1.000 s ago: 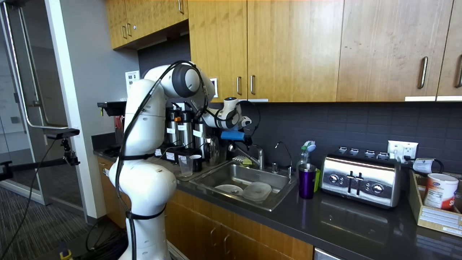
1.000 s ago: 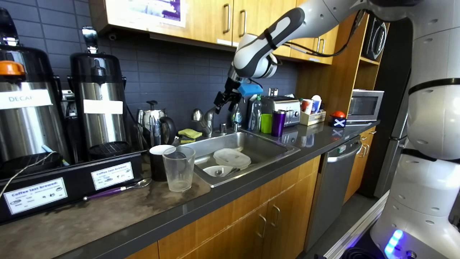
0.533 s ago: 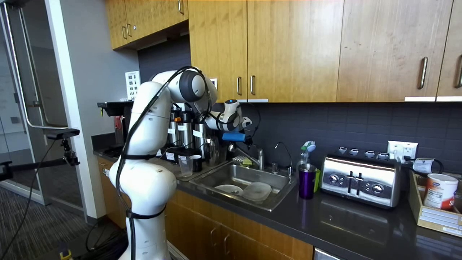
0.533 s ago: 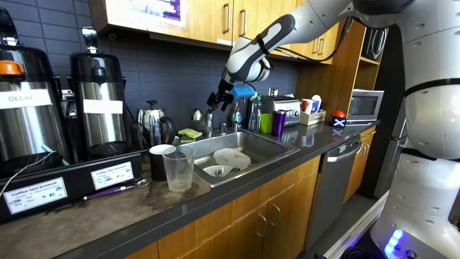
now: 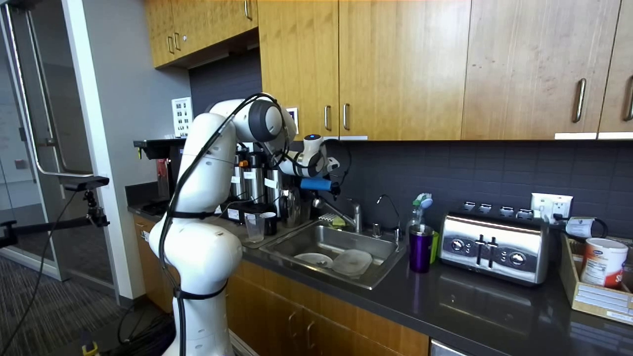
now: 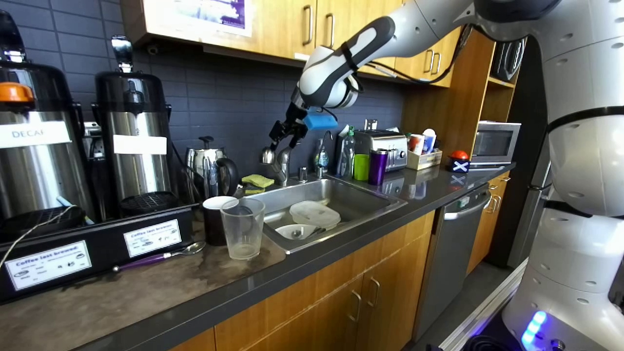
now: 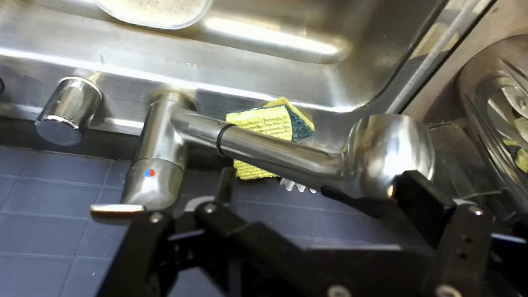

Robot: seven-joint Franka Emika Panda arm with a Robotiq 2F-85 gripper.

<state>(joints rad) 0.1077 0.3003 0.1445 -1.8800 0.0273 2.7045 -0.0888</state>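
Steel faucet (image 6: 284, 166) beneath spread gripper (image 7: 317, 174)

Gripper inspected: fingers (image 7: 427, 208) wide apart, nothing held. Faucet located just below the fingers; in the wrist view its spout (image 7: 280, 154) runs roughly along the line from one finger to the other. The spray head (image 7: 383, 150) is partly overlapped by one finger; whether they touch could not be determined. The lever (image 7: 117, 209) lies just outside the opposite finger. Beyond the spout from the gripper, a sponge (image 7: 264, 120) rests at the rim of the sink (image 7: 144, 53). The kettle (image 6: 207, 164) stands past the spray-head finger, near on the counter (image 5: 474, 316).

Assessment: the step in hand appears to be lining the gripper up with the faucet. Recommended: a slow descent, as both fingers are close to hard metal. A pinch across the spout would call for a turn of the gripper, since the fingers at present would close mostly along its length. Polished steel is likely slippery, so both fingers should meet it squarely. Contact with the lever should be avoided, an accidental knock there being the likeliest fault.
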